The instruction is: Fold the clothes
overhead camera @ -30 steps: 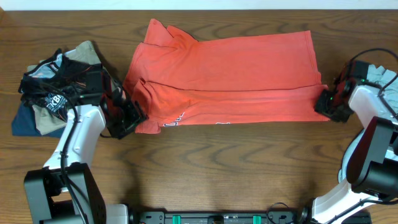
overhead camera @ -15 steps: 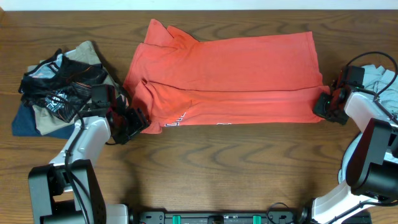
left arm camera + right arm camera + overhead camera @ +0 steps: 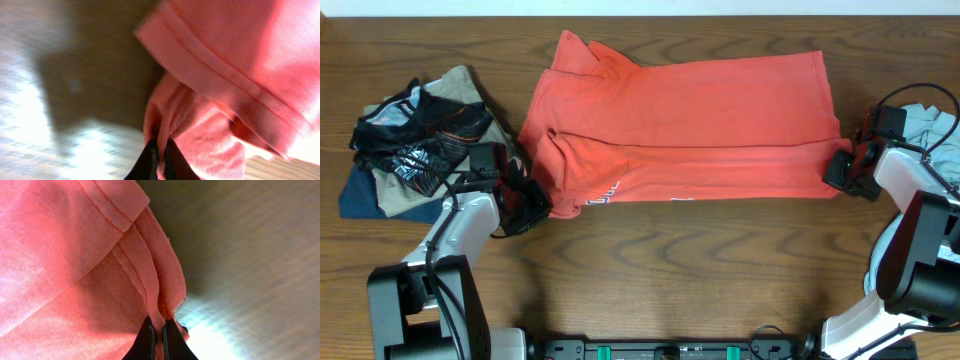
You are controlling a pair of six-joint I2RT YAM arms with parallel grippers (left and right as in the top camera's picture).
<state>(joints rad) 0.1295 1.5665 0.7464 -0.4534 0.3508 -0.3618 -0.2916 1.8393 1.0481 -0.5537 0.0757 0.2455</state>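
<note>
I see one coral T-shirt (image 3: 680,125) lying flat mid-table (image 3: 670,270), both pincers clamped on it: left gripper (image 3: 542,203) pinching its front-left corner, right gripper (image 3: 838,172) its front-right hem. One dark clothes heap (image 3: 410,150) sits far left, one pale shirt (image 3: 932,120) far right.

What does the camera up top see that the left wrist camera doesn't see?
Only overhead: the whole coral-red cotton T-shirt spread out, a heap of dark and tan clothes beside it, and the right gripper shut on the shirt's far end. Only the left wrist: the stitched hem up close, with cloth bunched between the black fingertips. Both: the shirt, the brown wooden table, and the left gripper shut on the shirt.
</note>
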